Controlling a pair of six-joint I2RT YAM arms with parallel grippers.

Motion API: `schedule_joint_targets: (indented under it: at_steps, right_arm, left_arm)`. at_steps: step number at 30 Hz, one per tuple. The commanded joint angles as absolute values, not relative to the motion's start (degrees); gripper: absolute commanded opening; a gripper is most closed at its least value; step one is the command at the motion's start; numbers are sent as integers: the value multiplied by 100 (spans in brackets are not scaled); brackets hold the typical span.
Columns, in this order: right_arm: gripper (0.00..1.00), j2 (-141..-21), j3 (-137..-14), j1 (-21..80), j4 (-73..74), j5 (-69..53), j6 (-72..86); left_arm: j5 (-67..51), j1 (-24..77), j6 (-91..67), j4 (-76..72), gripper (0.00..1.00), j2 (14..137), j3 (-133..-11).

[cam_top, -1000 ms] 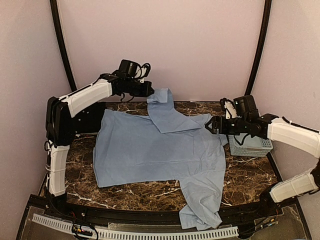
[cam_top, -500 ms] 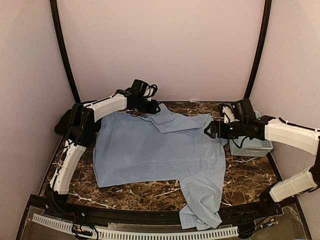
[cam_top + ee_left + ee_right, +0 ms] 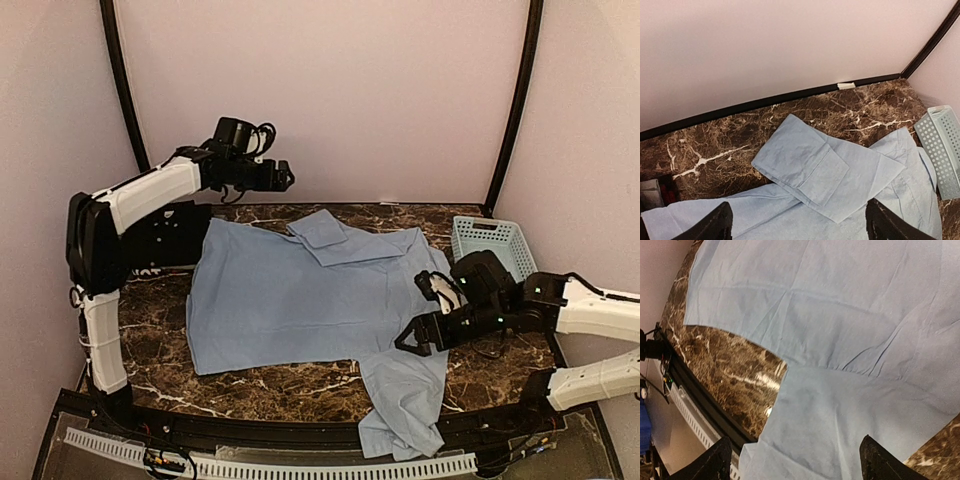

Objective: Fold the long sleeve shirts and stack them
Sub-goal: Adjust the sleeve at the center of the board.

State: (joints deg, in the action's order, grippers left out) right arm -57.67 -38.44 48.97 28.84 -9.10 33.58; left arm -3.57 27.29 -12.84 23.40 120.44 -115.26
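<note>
The light blue shirt (image 3: 290, 295) drapes a sleeve (image 3: 405, 415) off the table (image 3: 170, 370), cuff indistinct.

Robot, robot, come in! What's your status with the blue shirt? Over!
Left claw open, high above folded sleeve. Right claw open, low over near sleeve. Blue shirt spread flat. Basket off right, nothing blocking.

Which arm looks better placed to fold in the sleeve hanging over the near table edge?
The right arm: its open jaws hover just above that sleeve of the light blue shirt. The left arm is raised high, far from it.
</note>
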Motion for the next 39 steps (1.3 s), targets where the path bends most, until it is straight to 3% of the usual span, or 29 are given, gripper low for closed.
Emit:
schedule_joint_targets:
  at_steps: [1,9,13,14,18,19,31,34,39]
  right_arm:
    - [85,-5426,-3664,6114,3446,-843,4237]
    - [82,-5726,-3669,8022,3575,-574,4973]
    - [69,-6427,-3780,8343,3586,-642,4863]
    - [63,-6628,-3870,8346,3642,-619,4789]
    - [9,-7157,-4513,8305,4024,-294,4440]
    - [0,-7229,-4721,8238,4145,-177,4340]
    - [0,-8508,-6792,5753,4757,-59,1851]
    - [11,-9364,-7416,5102,4835,228,1390]
    - [39,-10646,-7973,4435,4742,939,1390]
  left_arm:
    - [-496,2852,-1626,1276,94,10522,-9622]
    - [-263,2997,-1738,836,96,9481,-7797]
    - [-299,3030,-1775,797,96,9337,-7345]
    - [-321,3054,-1784,771,96,9282,-7289]
    - [-397,3259,-1661,683,95,9016,-6895]
    - [-423,3352,-1604,627,95,8951,-6683]
    - [-977,3839,-1499,-892,94,7816,-4742]
    - [-838,3862,-1531,-841,93,7806,-4634]
    - [-562,3892,-1596,-692,93,7798,-4543]
